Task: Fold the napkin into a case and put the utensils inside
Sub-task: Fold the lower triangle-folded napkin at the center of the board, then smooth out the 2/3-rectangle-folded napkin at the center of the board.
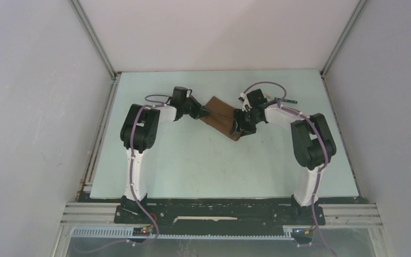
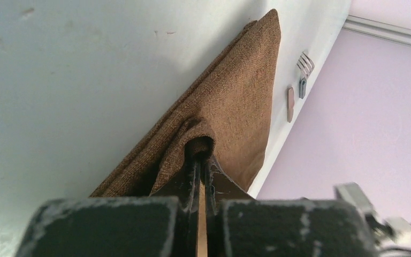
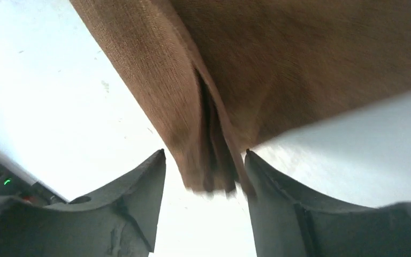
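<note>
Top camera high behind the arm bases (image 1: 131,206), looking down over the pale table (image 1: 192,171), left wrist camera low, sighting along the left gripper (image 2: 199,160) toward a lilac wall (image 2: 364,134), right wrist camera closer still over the right gripper (image 3: 204,154), all three sharing the brown napkin (image 1: 222,116).

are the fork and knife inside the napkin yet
No, the fork and knife lie bare on the table, apart from the napkin.

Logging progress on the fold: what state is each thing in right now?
Napkin: folded over in layers, one end pinched.
Left gripper: shut on the napkin.
Right gripper: open, straddling the napkin's folded edge.
Fork: lying on the table, outside the napkin.
Knife: lying beside the fork, outside the napkin.
</note>
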Motion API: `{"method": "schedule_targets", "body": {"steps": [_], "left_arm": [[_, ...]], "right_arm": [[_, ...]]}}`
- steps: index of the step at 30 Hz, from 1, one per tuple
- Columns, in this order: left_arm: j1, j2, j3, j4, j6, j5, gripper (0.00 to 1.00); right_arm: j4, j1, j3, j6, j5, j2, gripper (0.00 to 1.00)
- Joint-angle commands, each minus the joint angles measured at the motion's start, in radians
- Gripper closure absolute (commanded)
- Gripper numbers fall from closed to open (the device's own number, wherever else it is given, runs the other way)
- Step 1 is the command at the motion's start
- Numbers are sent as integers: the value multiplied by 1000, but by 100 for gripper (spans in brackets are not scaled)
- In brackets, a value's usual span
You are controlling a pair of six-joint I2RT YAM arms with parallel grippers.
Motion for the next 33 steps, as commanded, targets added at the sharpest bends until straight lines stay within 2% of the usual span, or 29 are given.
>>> {"method": "schedule_targets", "body": {"steps": [1,3,5,7,11,13,17,20,22,24,26,31,33], "left_arm": [[1,17,32,6,14,-7,100],[2,14,32,8,14,-8,100],[2,12,33,7,19,-14,100],[2,14,40,0,22,-12,100],[2,17,48,-8,29,-14,100],[1,18,53,-12,29,-11,100],[2,10,58,-30,50,-8,99],[1,7,66,-36,54,-7,97],[2,8,77,-38,58,8,95],[2,7,97,-52,68,15,93],[1,-3,122,-65,81,28,86],[3,-98,186,-111,162,76,51],[6,-142,191,-120,204,97,45]], "right_arm": [[-127,50,17,-77,376,-202,33],[-35,72,-20,-69,306,-231,28],[86,76,-21,-22,90,-204,26],[100,74,32,7,50,-171,26],[279,84,94,80,-155,-91,24],[188,84,190,62,-137,-28,26],[306,57,160,117,-254,10,24],[450,8,72,218,-353,64,31],[563,-12,-9,271,-384,69,35],[607,-22,-44,287,-392,85,37],[611,-29,-48,289,-389,116,43],[628,-55,-60,293,-373,151,49],[618,-62,-60,296,-366,157,51]]}}
